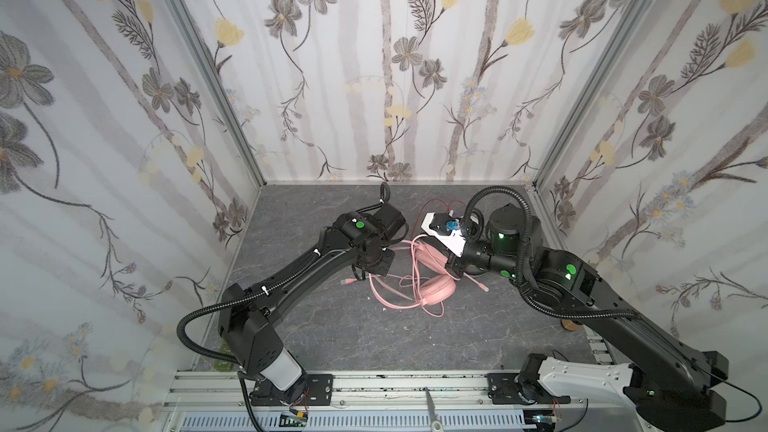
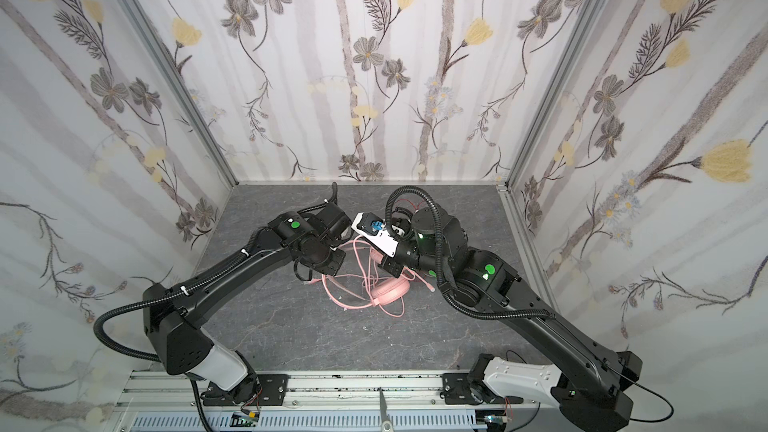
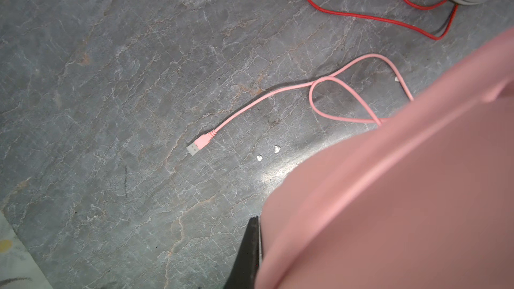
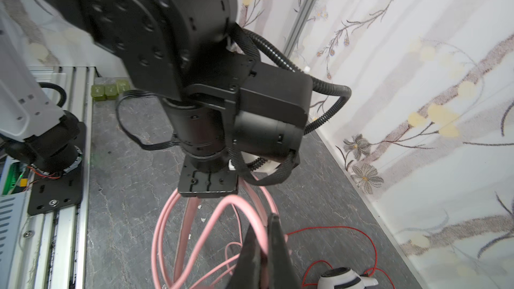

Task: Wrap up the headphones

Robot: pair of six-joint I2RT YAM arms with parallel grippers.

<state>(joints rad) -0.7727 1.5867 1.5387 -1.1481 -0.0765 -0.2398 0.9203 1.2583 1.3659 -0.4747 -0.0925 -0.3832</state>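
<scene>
The pink headphones (image 1: 434, 288) are pinched by your left gripper (image 4: 200, 197). Your right gripper (image 4: 264, 226) pinches the pink cord (image 4: 222, 204). Next, wind it round.

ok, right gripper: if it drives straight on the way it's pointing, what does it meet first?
Probably the left arm's wrist, which fills the right wrist view straight ahead. The right gripper is shut on the pink cord, which would travel with it. Depth is unclear.

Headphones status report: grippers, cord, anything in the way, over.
Left gripper shut on pink headset. Right gripper shut on pink cord. Cord loose, plug on table. Red cord lies close by.
</scene>
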